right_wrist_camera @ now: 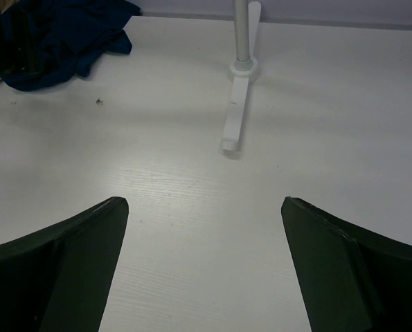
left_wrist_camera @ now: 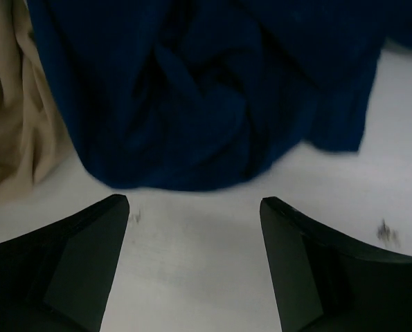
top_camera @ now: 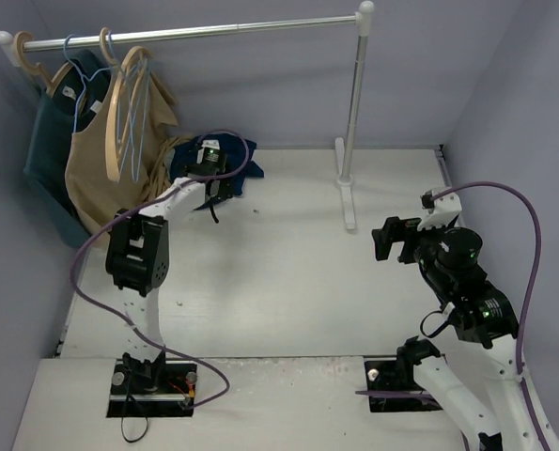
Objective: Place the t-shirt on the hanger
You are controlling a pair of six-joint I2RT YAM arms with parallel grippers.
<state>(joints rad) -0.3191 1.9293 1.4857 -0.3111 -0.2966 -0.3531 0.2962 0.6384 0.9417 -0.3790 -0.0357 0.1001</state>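
The navy-blue t-shirt lies crumpled on the white table below the left end of the rack; its print is hidden. It fills the top of the left wrist view and shows far left in the right wrist view. The thin light-blue hanger hangs on the rod among wooden hangers. My left gripper is open and empty, low over the table just short of the shirt's near edge. My right gripper is open and empty over bare table at the right.
A white clothes rack spans the back, its foot on the table ahead of my right gripper. A tan garment and a dark teal one hang at the left on thick wooden hangers. The tan cloth is beside the shirt.
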